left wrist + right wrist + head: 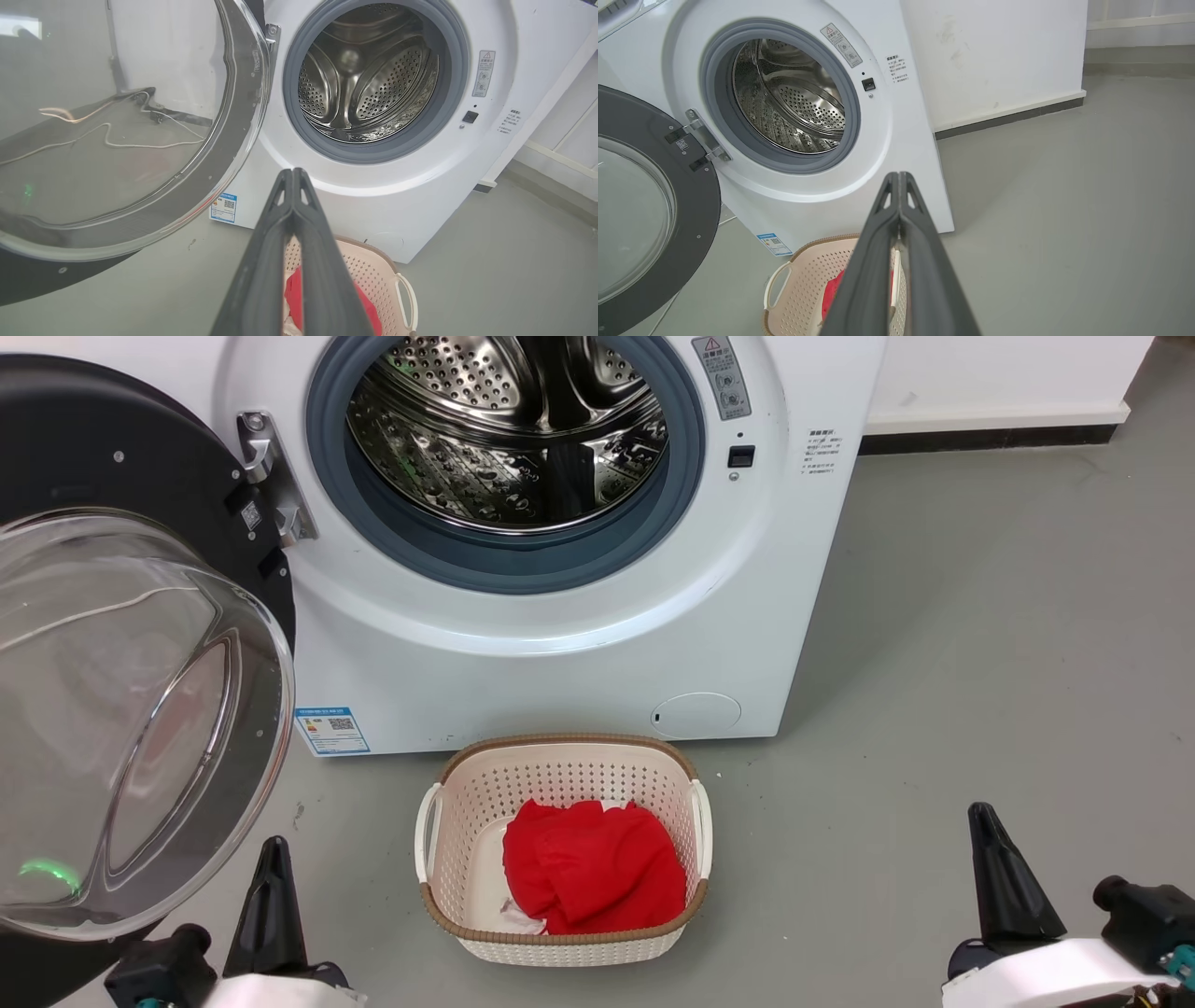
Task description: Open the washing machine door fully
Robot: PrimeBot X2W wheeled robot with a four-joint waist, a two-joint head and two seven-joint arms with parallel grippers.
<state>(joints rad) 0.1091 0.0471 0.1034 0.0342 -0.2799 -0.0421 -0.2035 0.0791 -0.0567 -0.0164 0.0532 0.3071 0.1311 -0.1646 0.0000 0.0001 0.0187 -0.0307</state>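
At washing machine (560, 663) left edge: door (103, 439), likely heavy, rigid; push its black rim. Your left gripper (293, 173), right gripper (900, 176) closed.

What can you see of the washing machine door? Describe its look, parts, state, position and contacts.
The washing machine door is a large round disc: a glossy black rim around a clear, bulging glass bowl. It stands swung wide open, left of the washing machine, inner side facing out, leaving the steel drum uncovered. A metal hinge joins it to the white front. The left gripper, shut, sits near its lower edge, apart from it.
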